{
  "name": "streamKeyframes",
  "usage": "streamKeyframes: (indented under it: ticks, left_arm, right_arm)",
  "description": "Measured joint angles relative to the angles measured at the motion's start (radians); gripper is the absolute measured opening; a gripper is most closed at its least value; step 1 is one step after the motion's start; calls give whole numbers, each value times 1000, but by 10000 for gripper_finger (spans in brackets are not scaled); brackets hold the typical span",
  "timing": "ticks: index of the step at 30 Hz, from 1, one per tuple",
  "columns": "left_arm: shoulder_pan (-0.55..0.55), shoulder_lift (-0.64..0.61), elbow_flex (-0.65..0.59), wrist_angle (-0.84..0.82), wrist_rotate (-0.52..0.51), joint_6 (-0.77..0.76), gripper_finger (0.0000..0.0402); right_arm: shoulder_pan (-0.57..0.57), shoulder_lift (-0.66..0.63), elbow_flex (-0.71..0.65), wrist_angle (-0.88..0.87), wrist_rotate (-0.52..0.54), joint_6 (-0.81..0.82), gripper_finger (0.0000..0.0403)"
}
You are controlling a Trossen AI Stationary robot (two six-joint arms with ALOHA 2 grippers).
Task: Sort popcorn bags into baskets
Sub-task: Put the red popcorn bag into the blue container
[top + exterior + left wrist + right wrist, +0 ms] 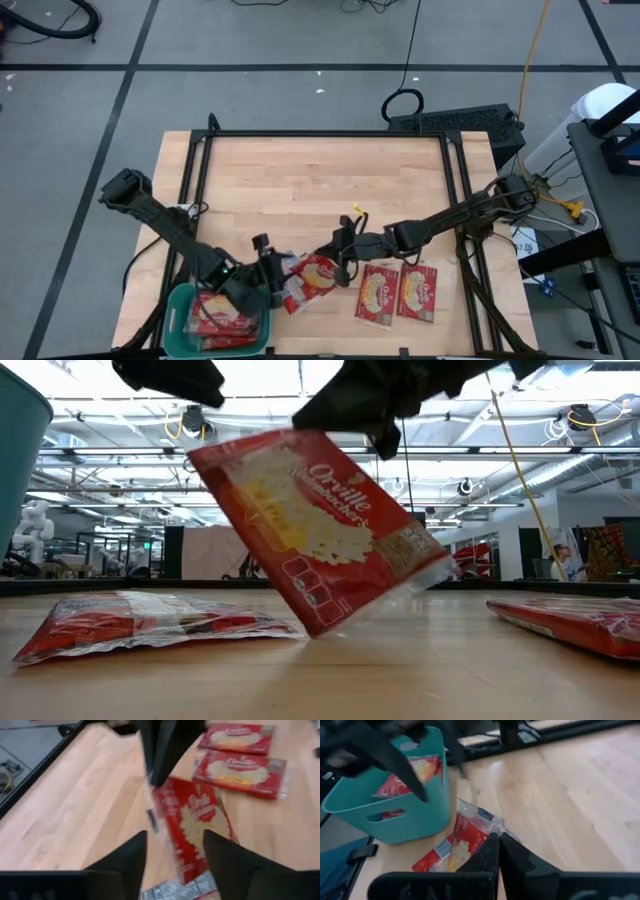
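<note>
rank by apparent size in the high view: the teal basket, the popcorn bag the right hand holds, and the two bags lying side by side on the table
1. teal basket, largest.
2. The held popcorn bag and the two flat bags look alike; the held one is tilted and partly hidden, so no ranking.

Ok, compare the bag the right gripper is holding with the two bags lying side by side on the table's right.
The held bag is tilted, with one corner near the wood; the two side-by-side bags lie flat. The held bag is pinched in the shut right gripper; no gripper touches the pair. The held bag sits near the teal basket; the pair lies farther right. All are red popcorn packets with cream pictures.
</note>
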Motion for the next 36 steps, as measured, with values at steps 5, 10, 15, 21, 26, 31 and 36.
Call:
streamKeyframes:
  ticks: [5, 10, 15, 21, 26, 31, 36]
  left_arm:
    - [55, 2, 0, -4, 48, -13, 260]
    - [121, 2, 0, -7, 43, 35, 272]
    - [209, 2, 0, -7, 133, 95, 267]
    - [271, 2, 0, -5, 314, 211, 161]
    - [282, 2, 0, -8, 352, 277, 26]
    - [288, -5, 0, -29, 352, 293, 36]
    - [288, -6, 0, -65, 346, 293, 29]
  right_arm:
    - [9, -44, 0, -4, 28, -69, 0]
    - [10, -68, 0, -5, 27, -130, 0]
    - [-4, -86, 0, 1, 28, -176, 0]
    - [-26, -87, 0, 5, 27, -216, 0]
    - [-46, -87, 1, -24, 21, -231, 0]
    - [-51, -88, 2, -61, 21, -224, 4]
    - [-41, -88, 2, -166, 22, -126, 34]
